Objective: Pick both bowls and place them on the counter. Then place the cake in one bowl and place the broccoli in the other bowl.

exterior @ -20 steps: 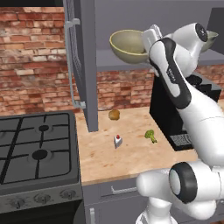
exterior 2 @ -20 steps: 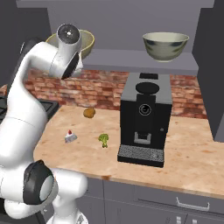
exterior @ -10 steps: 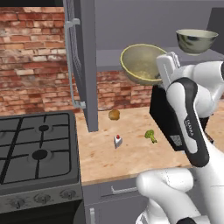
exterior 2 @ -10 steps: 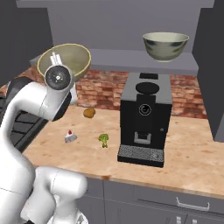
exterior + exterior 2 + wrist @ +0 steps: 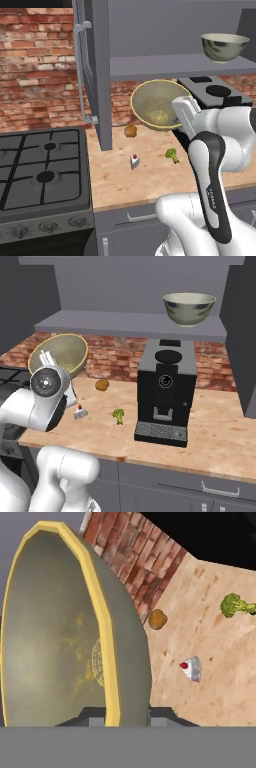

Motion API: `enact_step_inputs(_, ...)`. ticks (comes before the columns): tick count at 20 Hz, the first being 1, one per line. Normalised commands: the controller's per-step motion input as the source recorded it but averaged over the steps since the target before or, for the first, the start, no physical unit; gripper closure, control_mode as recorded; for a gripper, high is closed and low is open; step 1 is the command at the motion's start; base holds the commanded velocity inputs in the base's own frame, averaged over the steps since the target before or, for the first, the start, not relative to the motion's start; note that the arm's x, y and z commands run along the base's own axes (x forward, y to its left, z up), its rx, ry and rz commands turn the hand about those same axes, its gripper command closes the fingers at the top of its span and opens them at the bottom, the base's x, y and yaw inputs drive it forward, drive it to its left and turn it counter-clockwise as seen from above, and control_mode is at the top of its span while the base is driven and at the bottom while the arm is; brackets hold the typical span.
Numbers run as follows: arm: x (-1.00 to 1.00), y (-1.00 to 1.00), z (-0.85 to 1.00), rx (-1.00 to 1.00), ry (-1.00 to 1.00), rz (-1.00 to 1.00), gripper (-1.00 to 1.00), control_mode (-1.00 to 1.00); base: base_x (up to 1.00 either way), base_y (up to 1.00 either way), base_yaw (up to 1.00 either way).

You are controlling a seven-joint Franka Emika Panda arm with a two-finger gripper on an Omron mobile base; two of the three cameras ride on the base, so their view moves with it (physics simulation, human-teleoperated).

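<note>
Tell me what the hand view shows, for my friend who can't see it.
A yellow bowl, tipped on its side and gripped at its rim by the robot's tool, takes up the left. To its right, on the counter below, lie a brown lump, a small cake slice and a broccoli floret.
</note>
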Motion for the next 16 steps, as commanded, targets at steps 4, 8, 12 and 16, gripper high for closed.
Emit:
enact_step_inputs(4, -0.18, 0.49, -0.48, -0.15, 0.06, 0.03, 1.00, -1.00, 0.00, 0.00, 0.00)
enact_step_inputs(8, -0.24, 0.25, -0.30, -0.03, 0.02, 0.05, 1.00, -1.00, 0.00, 0.00, 0.00)
enact_step_inputs(12, -0.26, 0.38, -0.37, -0.02, 0.02, 0.05, 1.00, -1.00, 0.00, 0.00, 0.00)
enact_step_inputs(16, -0.07, 0.51, -0.36, 0.00, 0.07, 0.06, 1.00, -1.00, 0.00, 0.00, 0.00)
